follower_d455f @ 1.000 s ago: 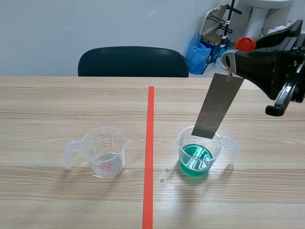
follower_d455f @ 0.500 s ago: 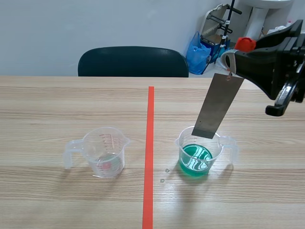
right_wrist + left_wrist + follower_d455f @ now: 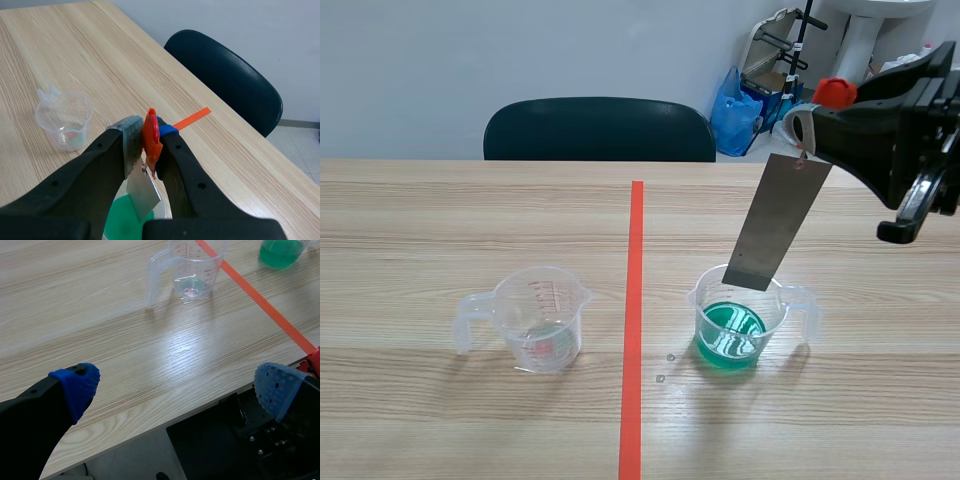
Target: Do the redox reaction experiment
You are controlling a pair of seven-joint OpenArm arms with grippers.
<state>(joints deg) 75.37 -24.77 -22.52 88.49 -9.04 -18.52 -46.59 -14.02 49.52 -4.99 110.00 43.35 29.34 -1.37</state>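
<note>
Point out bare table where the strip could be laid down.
Bare table: the band beyond both cups toward the chair; right of the green cup; left of the clear cup; between the cups along the tape. Crowded only over the green cup, where the strip hangs from the right gripper's clip.

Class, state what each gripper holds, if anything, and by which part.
Right gripper: shut on the orange-red clip, from which the metal strip hangs by its top end. Left gripper: open, holding nothing.
</note>
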